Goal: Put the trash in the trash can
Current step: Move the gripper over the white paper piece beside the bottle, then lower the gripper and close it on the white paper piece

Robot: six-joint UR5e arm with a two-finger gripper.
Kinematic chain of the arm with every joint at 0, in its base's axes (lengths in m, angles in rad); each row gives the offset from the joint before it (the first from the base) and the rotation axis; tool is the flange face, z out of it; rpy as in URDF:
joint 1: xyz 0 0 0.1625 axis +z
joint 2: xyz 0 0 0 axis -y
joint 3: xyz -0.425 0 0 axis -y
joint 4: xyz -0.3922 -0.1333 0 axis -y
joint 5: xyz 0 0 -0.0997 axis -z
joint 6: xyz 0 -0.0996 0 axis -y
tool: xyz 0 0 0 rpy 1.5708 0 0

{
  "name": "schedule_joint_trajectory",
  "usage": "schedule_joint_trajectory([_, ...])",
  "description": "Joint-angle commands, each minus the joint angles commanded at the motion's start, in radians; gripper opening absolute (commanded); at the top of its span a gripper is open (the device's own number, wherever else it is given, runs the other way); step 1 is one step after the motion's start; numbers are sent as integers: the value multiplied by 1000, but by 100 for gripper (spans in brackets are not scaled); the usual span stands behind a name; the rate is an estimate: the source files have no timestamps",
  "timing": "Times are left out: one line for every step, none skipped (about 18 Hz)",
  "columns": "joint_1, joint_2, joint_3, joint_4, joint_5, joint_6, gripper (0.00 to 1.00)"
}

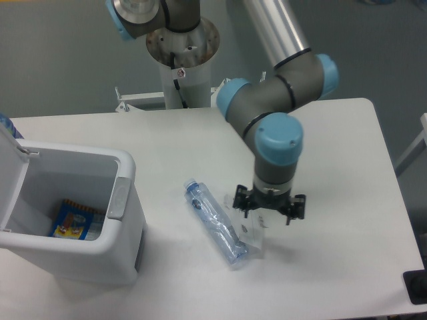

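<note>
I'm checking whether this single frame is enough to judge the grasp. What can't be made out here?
- Gripper: seen from above in the camera view; the fingers show on either side of the wrist, so it is clearly open.
- White wrapper: its upper part is covered by the gripper; print too small to read.
- Trash can: its lid is cut off by the left edge; the near wall hides part of the floor beside the snack packet.
</note>
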Motion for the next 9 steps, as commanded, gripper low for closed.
schedule_joint_trajectory([-11, -2, -6, 0, 0, -2, 100])
schedule_joint_trajectory([-15, -3, -9, 0, 0, -2, 100])
schedule_joint_trajectory([-15, -9, -9, 0, 0, -3, 100])
schedule_joint_trajectory([-17, -12, -9, 0, -2, -5, 100])
schedule_joint_trajectory([-17, -12, -9, 0, -2, -14, 100])
schedule_joint_trajectory([-18, -14, -9, 0, -3, -26, 97])
schedule_joint_trajectory([-21, -17, -8, 2, -3, -38, 95])
schedule_joint_trajectory([-28, -20, -2, 2, -3, -49, 92])
schedule_joint_trajectory([-31, -24, 1, 2, -3, -57, 90])
